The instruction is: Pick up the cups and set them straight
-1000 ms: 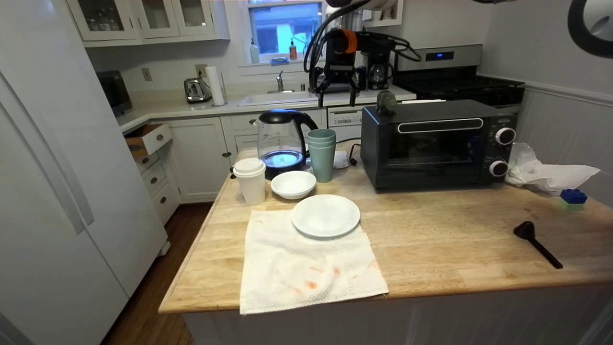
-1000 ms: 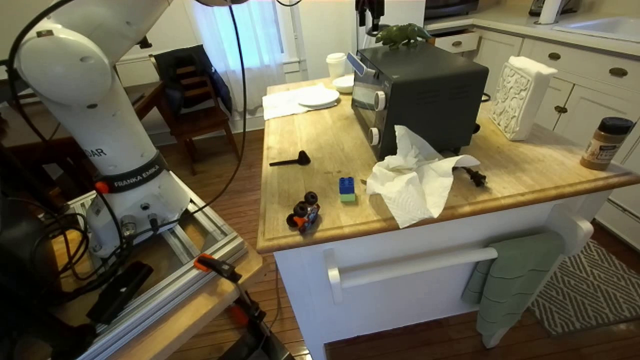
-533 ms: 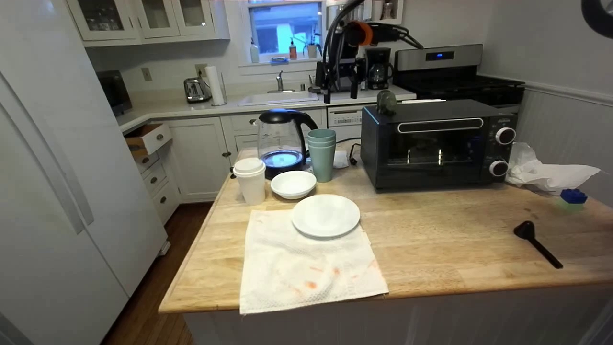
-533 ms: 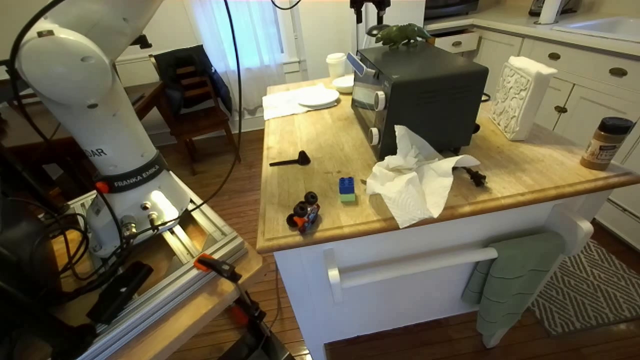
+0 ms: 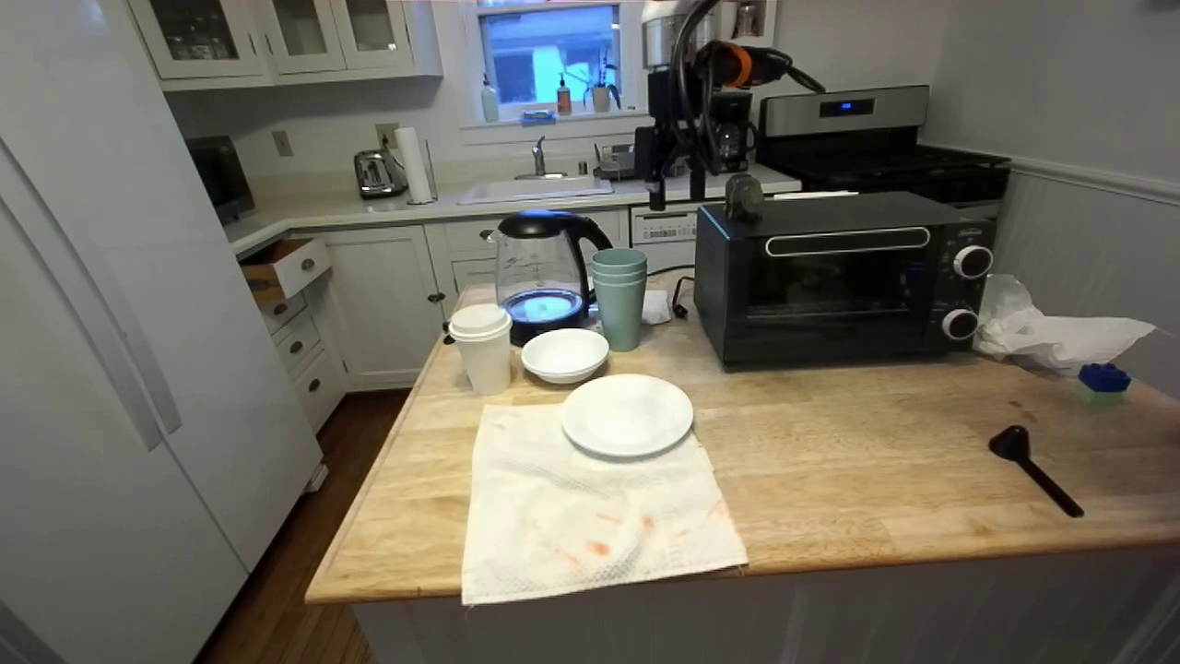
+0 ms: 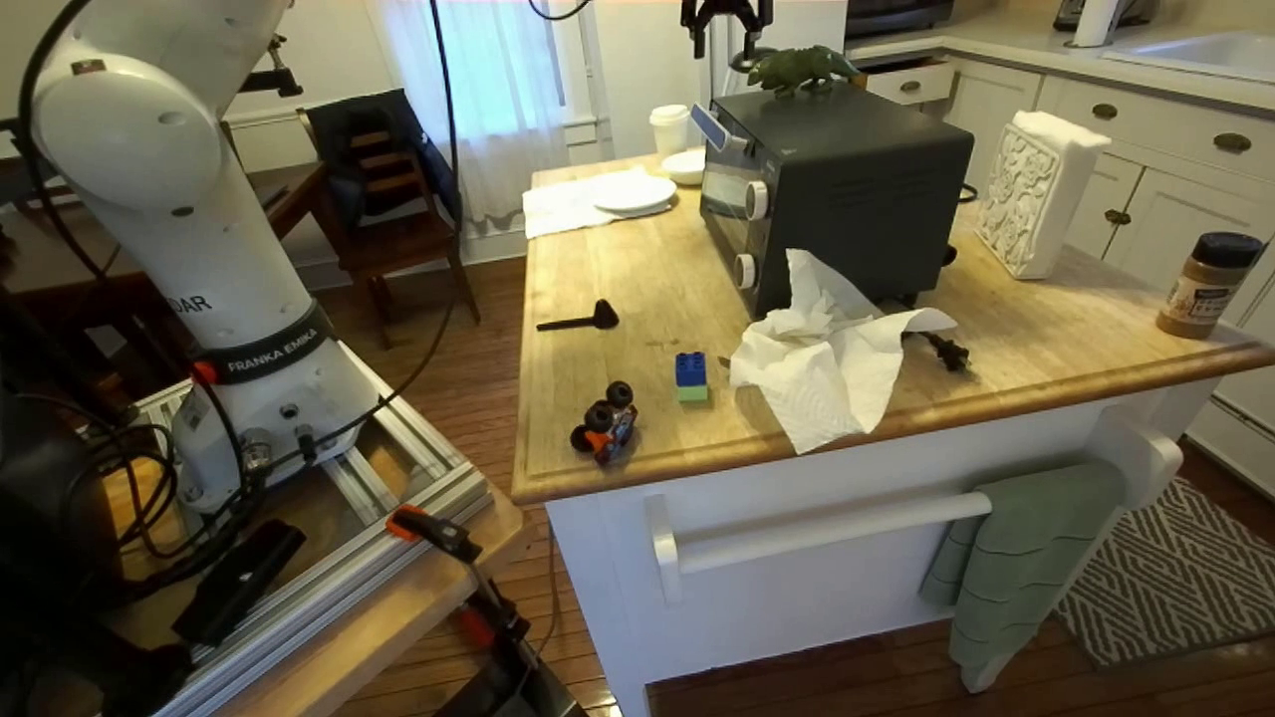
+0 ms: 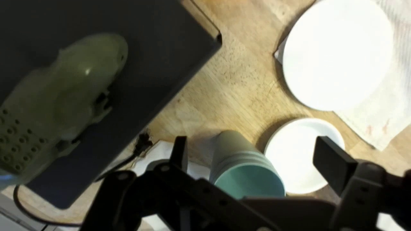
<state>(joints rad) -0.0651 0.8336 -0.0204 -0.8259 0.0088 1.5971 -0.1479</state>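
The cups are a nested stack of pale teal tumblers standing upright on the wooden island, beside the kettle and the white bowl. In the wrist view the stack shows its open mouth between my fingers, with part of its rim hidden by the gripper. My gripper is open and empty, high above the counter, above and a little to the oven side of the cups. It also shows at the top of an exterior view, where the cups are hidden behind the oven.
A glass kettle with blue light, a white bowl and a lidded paper cup stand close to the stack. The black toaster oven with a green toy on top stands beside it. A plate lies on a cloth.
In both exterior views my gripper has turned; it moved toward the oven, its fingers still spread wide in an exterior view. The cups have not moved.
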